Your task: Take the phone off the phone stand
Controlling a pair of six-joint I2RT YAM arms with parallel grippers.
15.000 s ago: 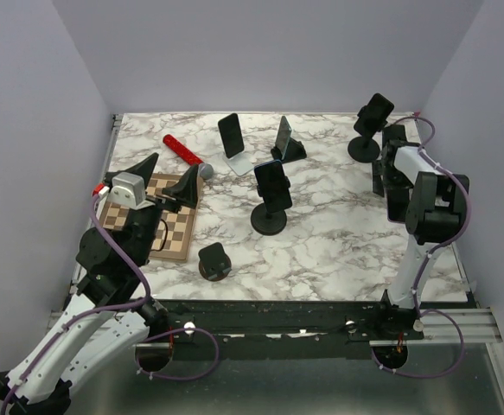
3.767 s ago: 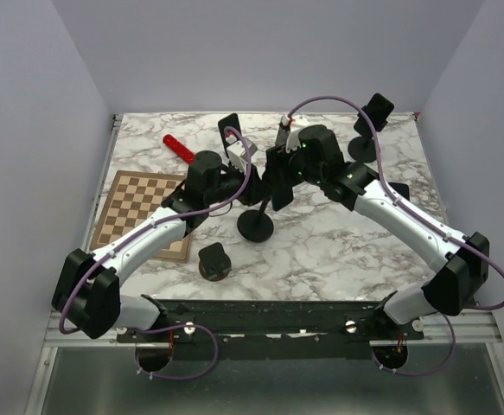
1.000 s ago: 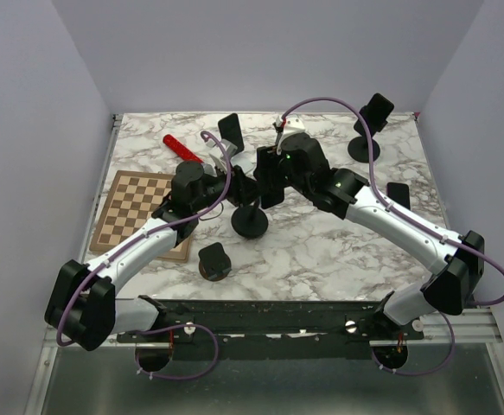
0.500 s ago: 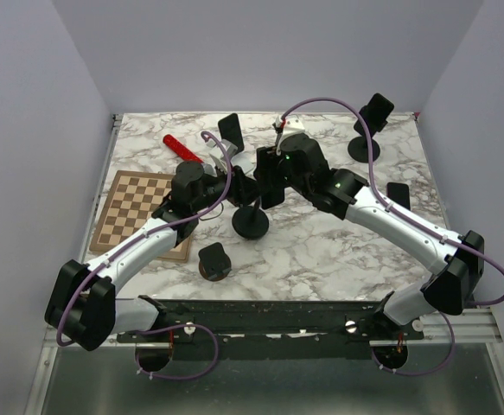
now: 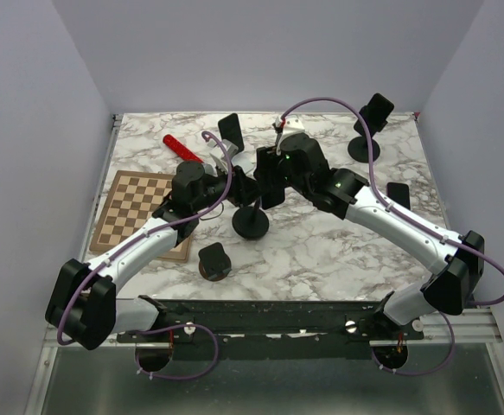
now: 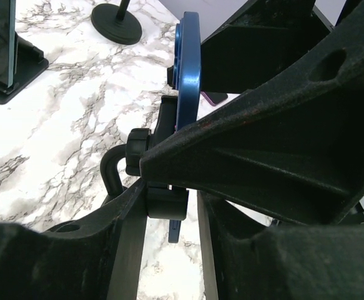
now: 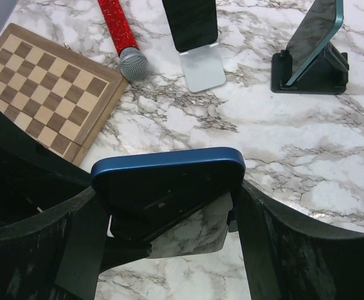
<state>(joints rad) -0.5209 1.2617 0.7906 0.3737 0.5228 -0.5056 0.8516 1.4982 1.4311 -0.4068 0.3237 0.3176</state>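
Note:
The phone [image 7: 169, 181], dark with a blue rim, sits upright on the black phone stand, whose round base [image 5: 252, 223] rests mid-table. My right gripper [image 7: 172, 199] is shut on the phone, one finger on each long side. From the left, my left gripper [image 6: 172, 219] is part open round the stand's black joint [image 6: 166, 203] just below the phone's blue edge [image 6: 188, 75]. In the top view both grippers [image 5: 234, 186] [image 5: 271, 177] meet above the base and hide most of the phone.
A chessboard [image 5: 143, 212] lies at the left with a red microphone [image 5: 182, 149] behind it. Other phones stand on a white stand [image 7: 197, 69] and a black wedge [image 7: 313, 56]. A tall stand [image 5: 371, 121] is back right, a small black stand [image 5: 213, 259] near the front.
Nothing visibly moves over the last second. Compared with a few seconds back, both grippers and the stand sit slightly further left.

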